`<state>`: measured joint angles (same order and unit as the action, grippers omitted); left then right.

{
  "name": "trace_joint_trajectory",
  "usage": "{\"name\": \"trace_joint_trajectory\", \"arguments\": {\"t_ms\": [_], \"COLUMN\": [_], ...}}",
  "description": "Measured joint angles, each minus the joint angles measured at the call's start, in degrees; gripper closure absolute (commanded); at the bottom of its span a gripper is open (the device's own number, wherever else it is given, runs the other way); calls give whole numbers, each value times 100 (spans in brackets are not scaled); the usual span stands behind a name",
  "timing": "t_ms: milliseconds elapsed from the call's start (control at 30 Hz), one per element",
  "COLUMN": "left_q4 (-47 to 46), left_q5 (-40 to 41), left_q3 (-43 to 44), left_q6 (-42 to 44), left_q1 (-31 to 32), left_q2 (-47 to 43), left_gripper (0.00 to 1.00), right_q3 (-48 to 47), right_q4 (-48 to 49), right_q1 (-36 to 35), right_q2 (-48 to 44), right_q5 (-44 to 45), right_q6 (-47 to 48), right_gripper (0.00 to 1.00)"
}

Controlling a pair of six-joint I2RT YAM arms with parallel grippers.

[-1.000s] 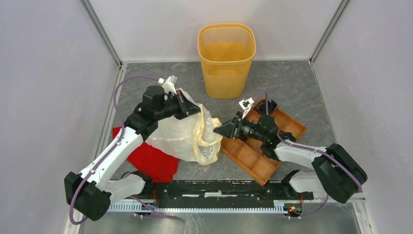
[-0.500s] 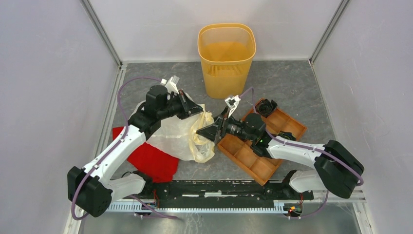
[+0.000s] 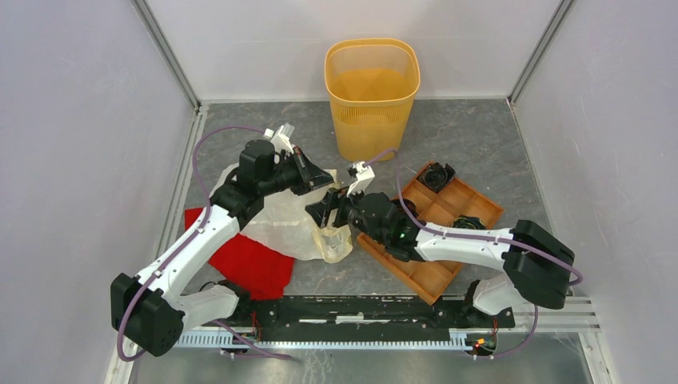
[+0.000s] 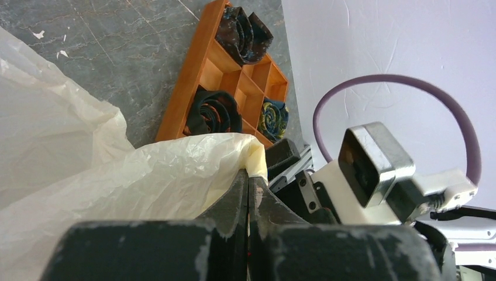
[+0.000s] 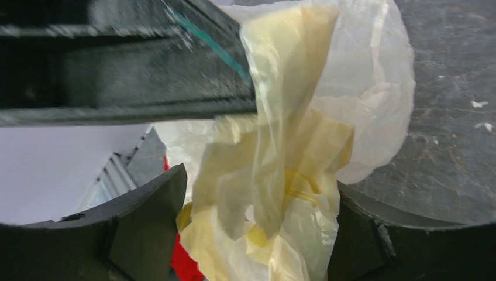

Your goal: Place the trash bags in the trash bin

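Orange-brown compartment tray (image 3: 421,260), red cloth (image 3: 248,262), grey bench (image 3: 496,136).
Tray lies flat on the bench. A dark rolled fabric (image 3: 437,174) sits in its far corner cell. A black roll (image 4: 214,111) and a blue-yellow patterned roll (image 4: 272,116) sit in neighbouring cells. The cloth is crumpled, well left of the tray.

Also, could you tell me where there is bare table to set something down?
The grey tabletop is bare right of the tall orange-yellow plastic wastebasket, behind the orange-brown compartment tray, and left of the wastebasket too. The middle is crowded: the cream-white film bag, red cloth, left gripper and right gripper fill it.
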<state>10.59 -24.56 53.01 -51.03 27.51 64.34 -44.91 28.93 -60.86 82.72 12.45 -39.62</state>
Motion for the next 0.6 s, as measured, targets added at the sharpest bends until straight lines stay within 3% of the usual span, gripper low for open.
{"name": "trace_joint_trajectory", "arguments": {"t_ms": [33, 67, 100, 133, 267, 333, 400, 600], "left_q4": [2, 7, 15, 26, 516, 903, 1189, 1290], "left_q5": [-2, -2, -2, 2, 195, 501, 957, 2273], "left_q3": [0, 0, 0, 0, 313, 697, 1198, 2341], "left_q6": [0, 0, 2, 7, 304, 645, 1034, 1875], "left_q1": [0, 0, 0, 0, 0, 0, 0, 0], "left_q2": [-2, -13, -24, -42, -39, 7, 44, 363], "left_gripper": [98, 95, 91, 82, 32, 16, 7, 3], "right_q3": [-9, -4, 17, 59, 389, 614, 719, 1174], "right_q4": [-28, -74, -72, -22, 179, 164, 42, -138], "right_q1": [-66, -114, -142, -168, -63, 111, 391, 874], "right_q2": [44, 61, 61, 59, -76, -302, -581, -1539], "right_q5": [177, 334, 422, 483, 468, 264, -94, -833], "right_q6": [28, 79, 136, 186, 306, 420, 516, 667], "right_gripper": [49, 73, 90, 99, 100, 100, 100, 100]}}
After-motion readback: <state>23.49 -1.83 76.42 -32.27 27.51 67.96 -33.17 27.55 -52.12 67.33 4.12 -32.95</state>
